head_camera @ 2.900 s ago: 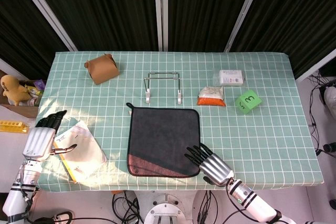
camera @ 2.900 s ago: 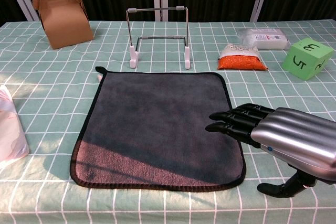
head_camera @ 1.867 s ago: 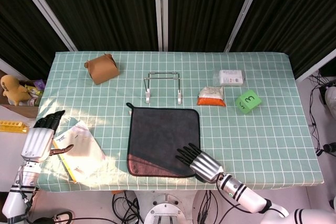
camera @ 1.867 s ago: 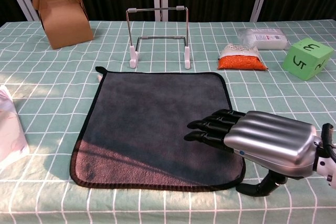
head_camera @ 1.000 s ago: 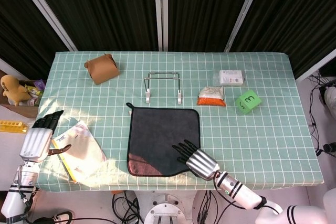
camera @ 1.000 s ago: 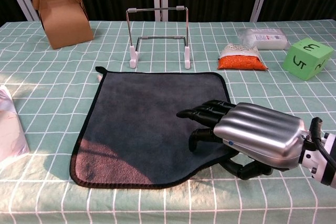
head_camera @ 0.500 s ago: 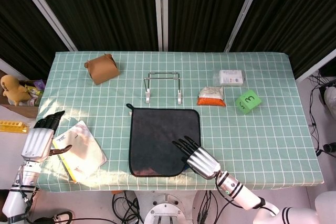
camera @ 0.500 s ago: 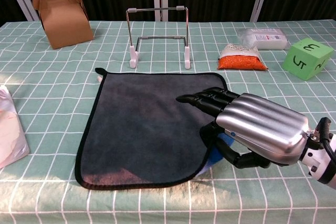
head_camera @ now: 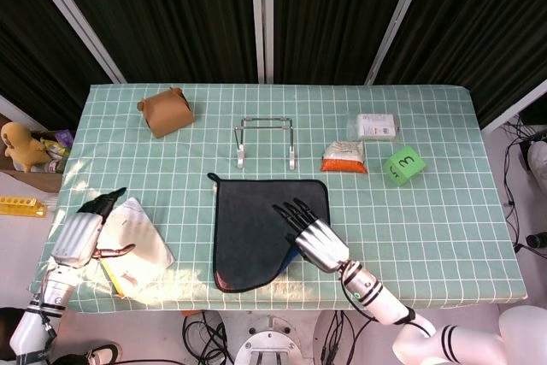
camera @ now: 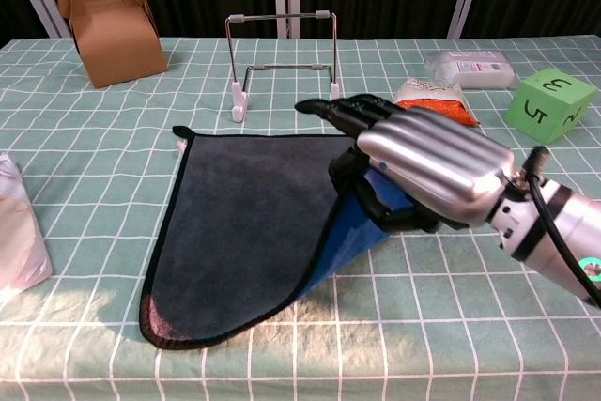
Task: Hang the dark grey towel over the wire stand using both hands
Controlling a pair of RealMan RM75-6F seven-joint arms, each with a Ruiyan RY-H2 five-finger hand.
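The dark grey towel [head_camera: 252, 228] [camera: 249, 223] lies on the table in front of the wire stand [head_camera: 266, 141] [camera: 285, 65]. My right hand [head_camera: 309, 235] [camera: 423, 166] grips the towel's near right corner and holds it lifted and folded inward, baring the blue underside [camera: 362, 223]. The towel's left half still lies flat. My left hand [head_camera: 83, 235] hovers with fingers apart at the table's left edge, beside a plastic bag, holding nothing; the chest view does not show it.
A brown box [head_camera: 166, 112] [camera: 111, 33] stands at the back left. An orange packet [head_camera: 344, 158], a white packet [head_camera: 376, 126] [camera: 468, 68] and a green cube [head_camera: 403, 165] [camera: 549, 104] lie to the right of the stand. The plastic bag [head_camera: 137, 245] lies at the left.
My right hand closed on the towel's near right corner and lifted it up and toward the stand, folding it over. My left hand shifted slightly inward.
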